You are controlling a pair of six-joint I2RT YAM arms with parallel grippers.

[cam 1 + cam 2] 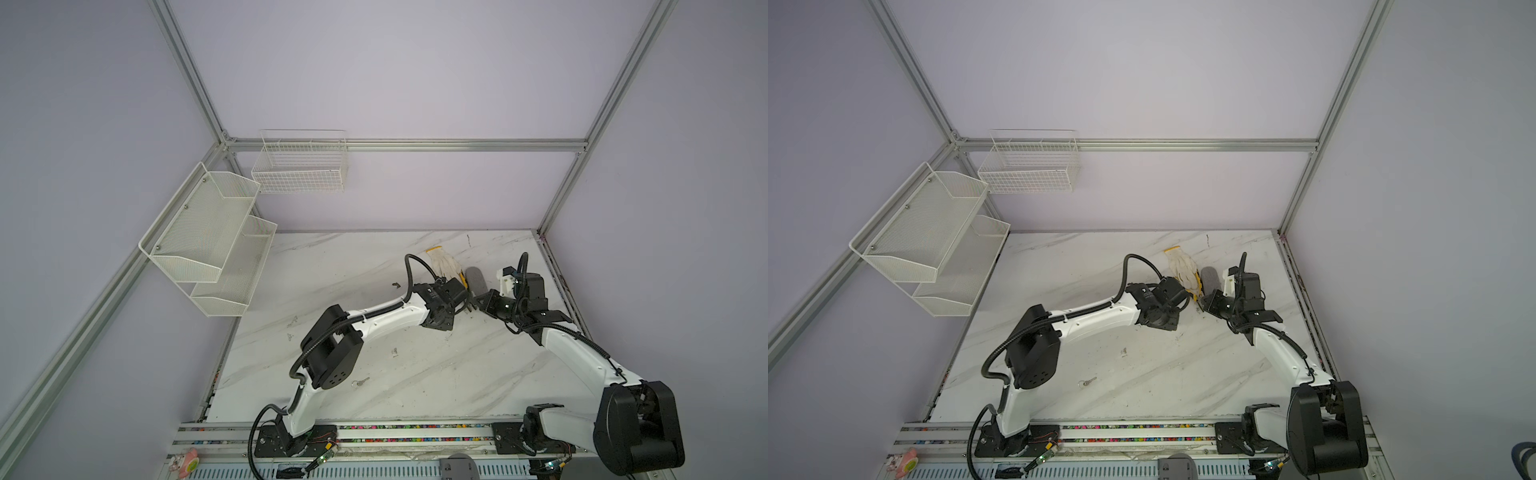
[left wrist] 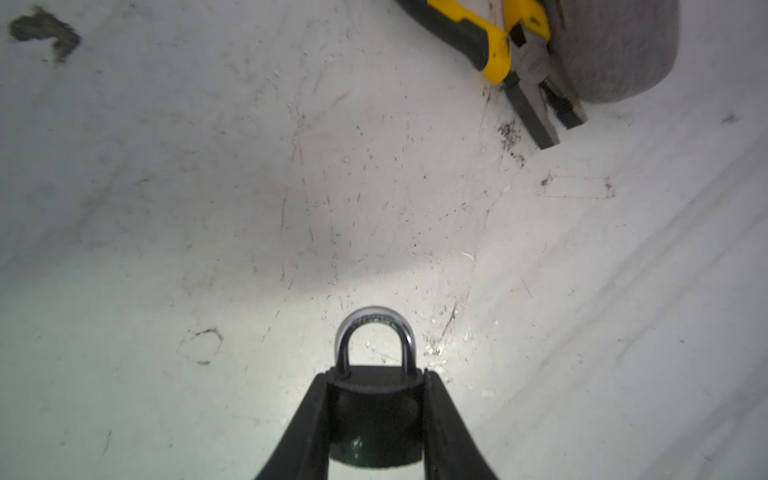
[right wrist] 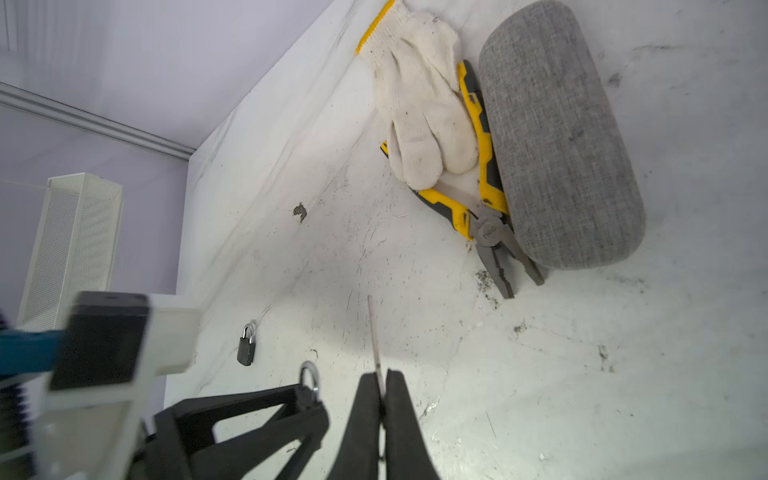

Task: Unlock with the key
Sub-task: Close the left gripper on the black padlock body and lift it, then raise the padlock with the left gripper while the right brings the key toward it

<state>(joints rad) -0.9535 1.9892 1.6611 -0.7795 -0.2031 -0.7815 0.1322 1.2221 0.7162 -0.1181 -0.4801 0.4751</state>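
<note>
My left gripper [image 2: 375,376] clamped the black padlock with silver shackle [image 2: 374,415]; my right gripper [image 3: 380,374] pinched shut on the thin silver key [image 3: 375,332].
I held both over the far right of the white marble table [image 1: 332,270], tips close but apart, just near of the yellow-handled pliers [image 3: 494,249], grey fabric case [image 3: 557,137] and white knit glove [image 3: 419,104].

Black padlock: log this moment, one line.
left gripper: shut on black steel-shackled padlock | right gripper: shut on thin metal key | key: not yet inserted
</note>
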